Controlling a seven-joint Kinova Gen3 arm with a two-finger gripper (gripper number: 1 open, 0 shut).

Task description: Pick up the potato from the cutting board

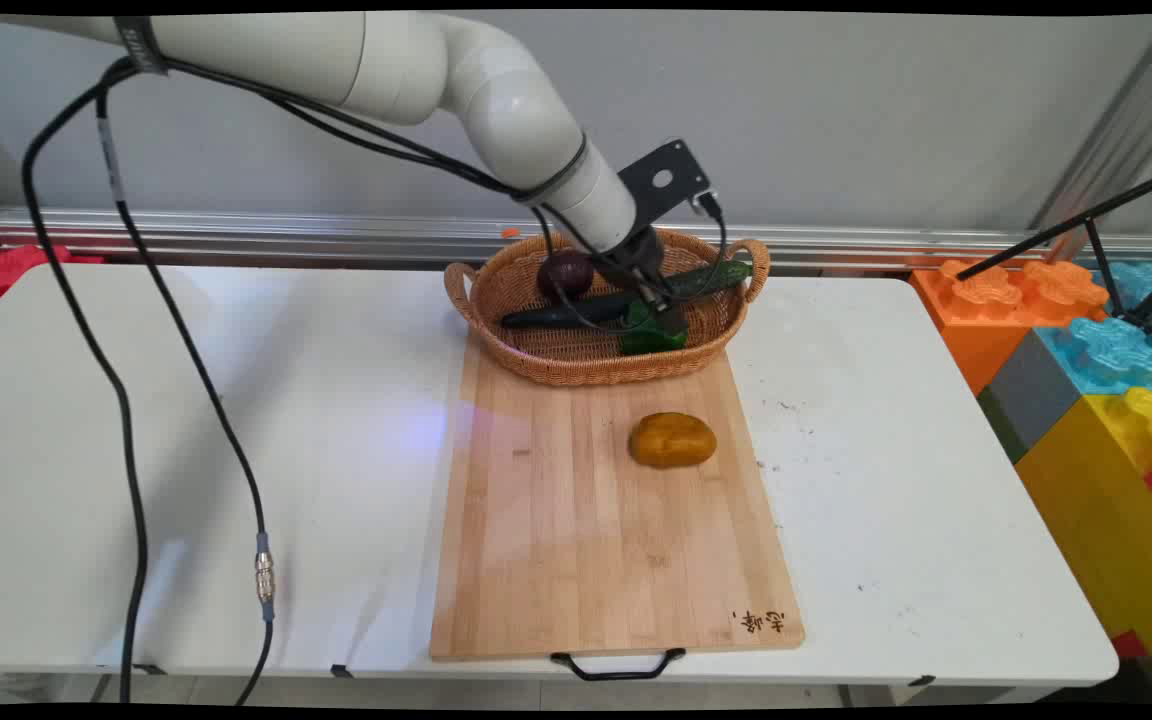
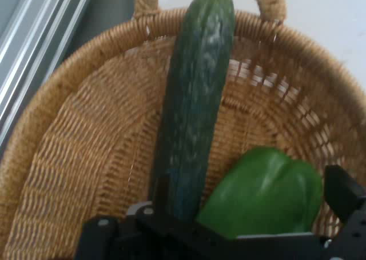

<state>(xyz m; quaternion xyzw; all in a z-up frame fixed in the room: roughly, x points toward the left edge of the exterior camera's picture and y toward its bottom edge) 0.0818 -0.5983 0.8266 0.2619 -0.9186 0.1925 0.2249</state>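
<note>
Claw (image 2: 251, 226) down in oval woven wicker basket (image 2: 74, 157), spread either side of glossy green bell pepper (image 2: 263, 191); looks light, hollow, slippery, so grip mid-body. Long dark-green cucumber (image 2: 197, 100) alongside.

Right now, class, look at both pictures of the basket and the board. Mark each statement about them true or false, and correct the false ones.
1. The hand is down inside the basket. True.
2. The potato lies in the basket. False: it lies on the board.
3. A cucumber and a green pepper lie in the basket. True.
4. The basket stands at the board's near end, by its handle. False: it stands at the far end.
</note>
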